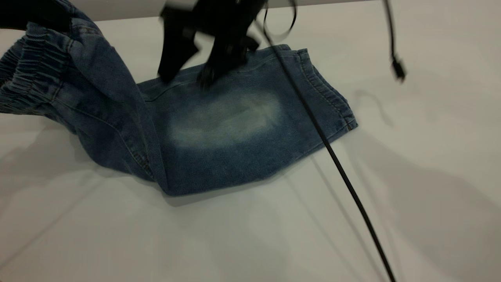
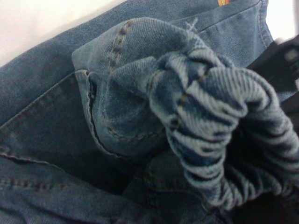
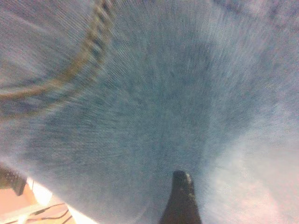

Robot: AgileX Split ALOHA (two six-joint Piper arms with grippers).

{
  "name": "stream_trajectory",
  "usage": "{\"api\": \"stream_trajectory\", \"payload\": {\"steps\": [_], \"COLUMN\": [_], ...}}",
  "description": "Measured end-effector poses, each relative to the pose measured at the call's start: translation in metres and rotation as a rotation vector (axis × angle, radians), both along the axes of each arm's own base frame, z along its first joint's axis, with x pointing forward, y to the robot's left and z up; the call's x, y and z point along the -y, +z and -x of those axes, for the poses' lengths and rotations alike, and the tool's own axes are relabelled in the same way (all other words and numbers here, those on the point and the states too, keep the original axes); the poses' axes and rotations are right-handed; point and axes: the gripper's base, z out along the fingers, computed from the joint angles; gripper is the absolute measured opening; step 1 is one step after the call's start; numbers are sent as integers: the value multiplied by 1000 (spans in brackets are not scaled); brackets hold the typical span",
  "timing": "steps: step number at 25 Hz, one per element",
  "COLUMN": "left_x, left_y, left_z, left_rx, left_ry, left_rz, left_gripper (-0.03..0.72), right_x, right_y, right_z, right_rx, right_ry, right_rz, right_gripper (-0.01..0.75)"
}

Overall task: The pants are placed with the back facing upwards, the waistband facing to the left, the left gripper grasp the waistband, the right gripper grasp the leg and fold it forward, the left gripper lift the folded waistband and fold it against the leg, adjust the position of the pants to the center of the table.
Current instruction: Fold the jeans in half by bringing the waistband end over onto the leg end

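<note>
1. at the far left of the exterior view the waistband (image 1: 29,70) hung raised off the table (image 1: 250,235), bunched into ruffles under a dark shape at the corner that was probably the left gripper (image 1: 27,15). in its wrist view the ruffled band (image 2: 224,140) filled the frame beside one black part at the edge. it looked clamped on the band, though i could not tell how far the jaws were closed.
2. the risk there, as i judged it — the hold seemed to be on a thick wad of elastic, so part of the bundle might slip out during the fold and the pants (image 1: 176,129) would drop crooked.
3. in the middle, the leg (image 1: 227,121) with the pale oval lay flat on the table, its hem toward the right.
4. the right gripper (image 1: 184,76) was moving quickly above the far edge of that leg, its dark fingers spread and holding nothing, tips well clear of the cloth. if it dipped and dragged the denim, the fold line could shift.
5. a black cable (image 1: 332,156) ran across the leg and down to the right — the lifted cloth or an arm might snag it.
6. no brand, label or writing could be read; only a small orange scrap of print (image 2: 224,3) showed in the left wrist view.
</note>
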Motion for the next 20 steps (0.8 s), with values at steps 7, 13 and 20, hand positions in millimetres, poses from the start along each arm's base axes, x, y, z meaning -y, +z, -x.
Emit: {"api": "stream_trajectory", "payload": {"steps": [7, 13, 20], "left_x": [2, 6, 25], "left_y": [4, 28, 36], "left_z": [2, 9, 9], "left_rx": [-1, 63, 93], "left_ry": [-15, -11, -36], "left_rz": [19, 58, 109], "left_gripper": [78, 78, 78], "right_x": [30, 38, -3], "right_y": [-3, -30, -48], "right_z": [-15, -20, 8], "right_rx": [52, 78, -7], "right_ry": [0, -23, 52], "right_rz": [175, 309, 225], "right_gripper": [483, 483, 483]}}
